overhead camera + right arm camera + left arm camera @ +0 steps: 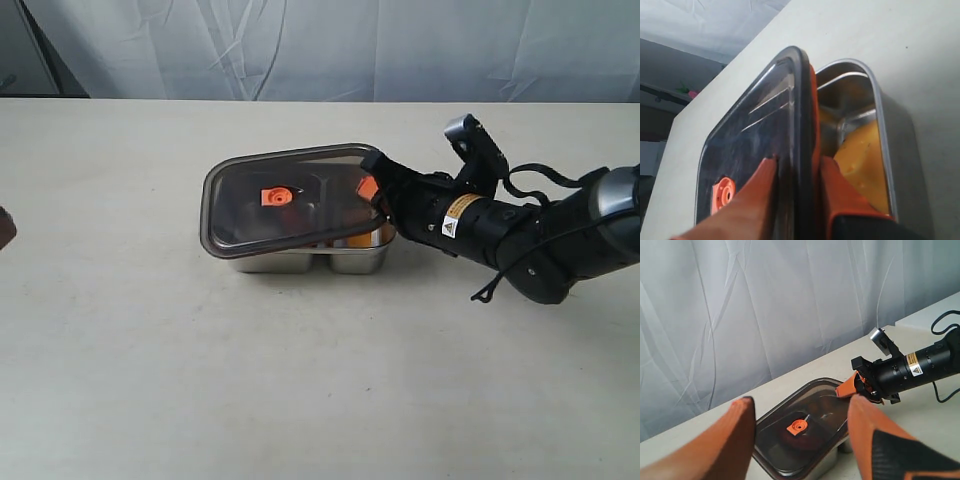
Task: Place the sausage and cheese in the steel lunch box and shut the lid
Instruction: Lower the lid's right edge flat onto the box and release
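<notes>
Beige table (300, 400), white curtain (300, 50) behind. My left gripper (801, 402) hangs spread wide, empty. Mid-table, the lid (280, 195) lies tilted over the steel lunch box (300, 262), cheese (862, 160) in its right compartment. My right gripper (378, 195) pinches the lid's right edge.

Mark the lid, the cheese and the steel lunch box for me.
lid (305, 212): exterior view, on its dark translucent top panel.
cheese (862, 165): right wrist view, on its yellow holed face.
steel lunch box (290, 264): exterior view, on its shiny front wall.
</notes>
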Tool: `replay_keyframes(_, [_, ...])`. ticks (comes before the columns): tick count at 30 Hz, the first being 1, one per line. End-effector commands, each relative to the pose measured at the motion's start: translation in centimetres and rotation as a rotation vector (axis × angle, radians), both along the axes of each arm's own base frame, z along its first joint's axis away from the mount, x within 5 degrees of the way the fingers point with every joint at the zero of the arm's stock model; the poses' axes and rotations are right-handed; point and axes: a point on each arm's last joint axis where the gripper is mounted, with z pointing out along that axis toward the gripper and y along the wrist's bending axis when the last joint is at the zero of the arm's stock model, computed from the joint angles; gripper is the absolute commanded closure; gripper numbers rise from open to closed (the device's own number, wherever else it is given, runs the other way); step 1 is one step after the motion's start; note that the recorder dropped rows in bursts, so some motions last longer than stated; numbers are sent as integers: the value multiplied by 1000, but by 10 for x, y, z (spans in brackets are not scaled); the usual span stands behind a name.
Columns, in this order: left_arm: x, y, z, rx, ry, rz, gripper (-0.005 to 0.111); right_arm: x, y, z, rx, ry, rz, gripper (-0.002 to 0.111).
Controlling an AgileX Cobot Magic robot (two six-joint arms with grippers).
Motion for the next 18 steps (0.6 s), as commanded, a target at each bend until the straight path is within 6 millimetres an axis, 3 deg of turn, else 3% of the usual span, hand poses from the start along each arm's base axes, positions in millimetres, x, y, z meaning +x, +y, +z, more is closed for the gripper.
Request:
replay_keyframes(1, [1, -1, -1, -29, 12, -5, 54, -7, -8, -13, -168, 85, 44, 109])
replay_keyframes(10, [1, -1, -1, -33, 14, -6, 54, -5, -6, 5, -112, 29, 30, 109])
replay_keyframes(18, [1, -1, -1, -33, 14, -6, 54, 0, 0, 26, 180, -29, -38, 109])
